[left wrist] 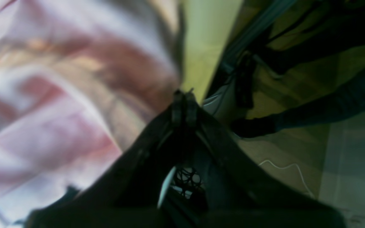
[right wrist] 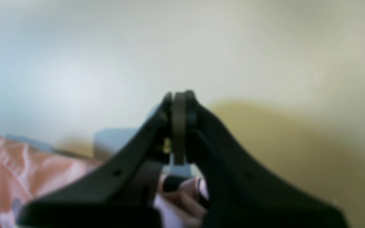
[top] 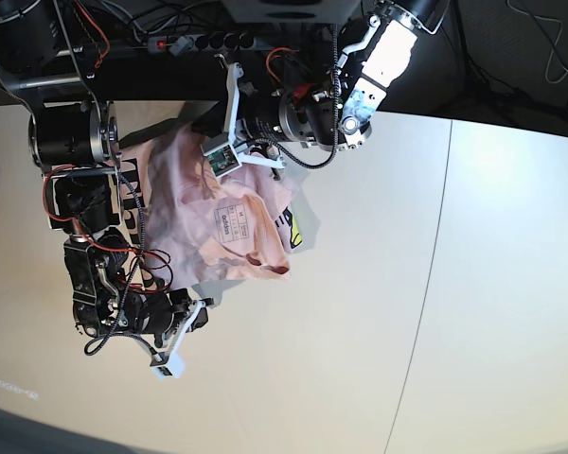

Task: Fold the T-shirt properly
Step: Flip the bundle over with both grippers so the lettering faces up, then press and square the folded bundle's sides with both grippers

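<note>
- Shirt point(top: 222, 213) sits bunched at the desk's point(top: 379, 284) far left corner, crumpled, white label up, a bit of black print at its right edge. Not flat, so the fold proper hasn't begun, by our read.
- Left claw point(top: 229, 112) pinched tight; in base view it sits at the shirt's top edge. We can't tell whether it pinches cloth; the wrist view is blurred, with pink fabric beside the tips.
- Right claw point(top: 168, 362) shut on nothing, over bare desk just below the shirt's lower edge.
- We'd guess both are at opposite edges to spread the heap.
- Obstructions: both arms and their cabling crowd the shirt; power strip point(top: 199, 42) and wires behind the desk. Rest of the desk is bare.
</note>
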`<state>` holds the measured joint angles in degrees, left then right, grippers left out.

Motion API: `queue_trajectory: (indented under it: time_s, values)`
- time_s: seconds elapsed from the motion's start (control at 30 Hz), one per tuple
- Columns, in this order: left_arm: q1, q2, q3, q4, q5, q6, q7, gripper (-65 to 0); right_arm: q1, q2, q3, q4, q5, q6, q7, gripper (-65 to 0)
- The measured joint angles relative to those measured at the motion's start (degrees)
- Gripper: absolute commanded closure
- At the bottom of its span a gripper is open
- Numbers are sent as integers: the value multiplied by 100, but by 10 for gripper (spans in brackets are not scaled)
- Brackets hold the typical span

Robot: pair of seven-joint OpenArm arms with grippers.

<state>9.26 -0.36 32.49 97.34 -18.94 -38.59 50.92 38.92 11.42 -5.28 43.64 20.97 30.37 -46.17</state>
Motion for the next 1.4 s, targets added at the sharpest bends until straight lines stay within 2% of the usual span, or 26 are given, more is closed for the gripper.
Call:
queue_trajectory:
  time_s: [0.1, 0.17, 0.23, 0.33, 0.5, 0.63, 0.7, 0.97, 1.23, 1.4]
  values:
    - [-39, -9, -367, -120, 26, 0, -9, 0, -22, 0, 0, 0, 367, 7, -468, 0]
    - [-57, -13, -686, -184, 98, 0, -20, 0, -103, 52, 0, 2, 723, 15, -579, 0]
    - [-153, -122, -933, -275, 98, 2, -46, 0, -260, 212, 0, 83, 1075, 28, -632, 0]
    - [-413, -520, -1200, -505, 61, 11, -304, 0, -566, 568, 0, 380, 1512, 31, -739, 0]
    - [-765, -1060, -1272, -1040, -186, -68, -850, 0, -1226, 1113, 2, 1185, 2258, 35, -1064, 0]
    - [-1231, -1172, -1266, -1515, -254, -136, -1008, 0, -1814, 1346, 0, 1882, 2756, 37, -1360, 0]
    - [-1510, -1174, -1276, -1740, -175, -133, -970, 0, -2173, 1412, 2, 2221, 2909, 35, -1325, 0]
    - [-2406, -1172, -1272, -2588, 210, -131, -1073, 0, -3464, 1421, 297, 3357, 3084, 28, -1233, 0]
    - [-2649, -1172, -1268, -2789, 321, -66, -1187, 0, -4113, 1346, 372, 4177, 2935, 33, -1314, 0]
    - [-2879, -1191, -1386, -2573, -293, -55, -588, 0, -4100, 1185, 719, 4284, 2802, 33, -1438, 0]
